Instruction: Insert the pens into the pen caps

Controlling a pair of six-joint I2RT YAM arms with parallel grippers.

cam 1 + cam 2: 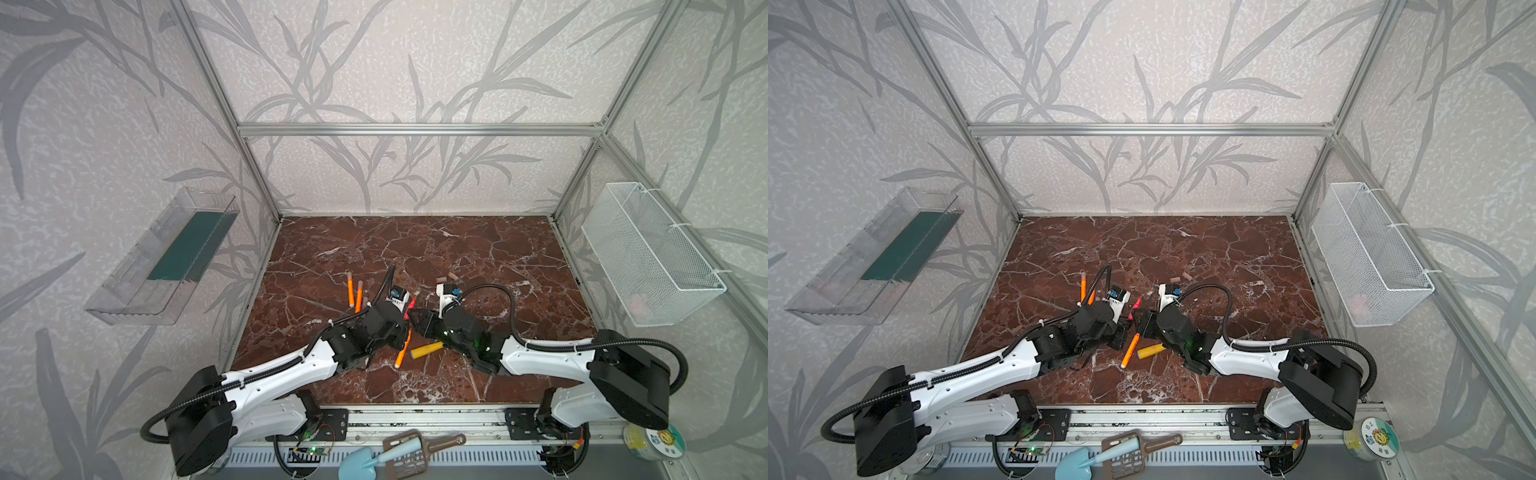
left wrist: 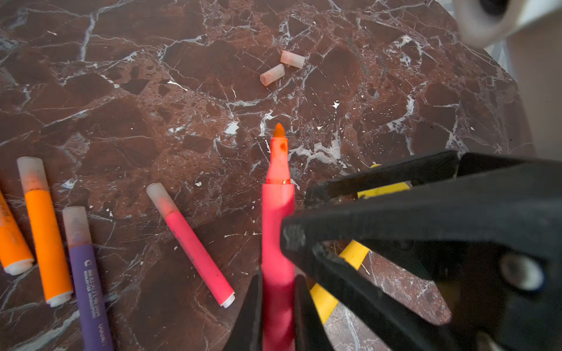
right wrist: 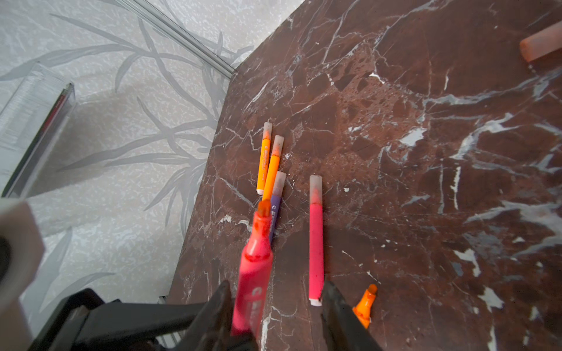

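Left pincer (image 2: 277, 291) held shut on uncapped pinkish-red pen (image 2: 278, 212), right pincer (image 3: 276, 294) open around it; four capped pens (image 3: 315, 237) lay on tabletop (image 3: 395, 152), bare orange pen (image 3: 365, 304) and two loose caps (image 2: 272, 74) unmated.

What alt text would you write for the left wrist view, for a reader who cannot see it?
The left gripper is shut on an uncapped pinkish-red pen, its tip pointing towards two loose caps on the marble table. Four capped pens lie beside it.
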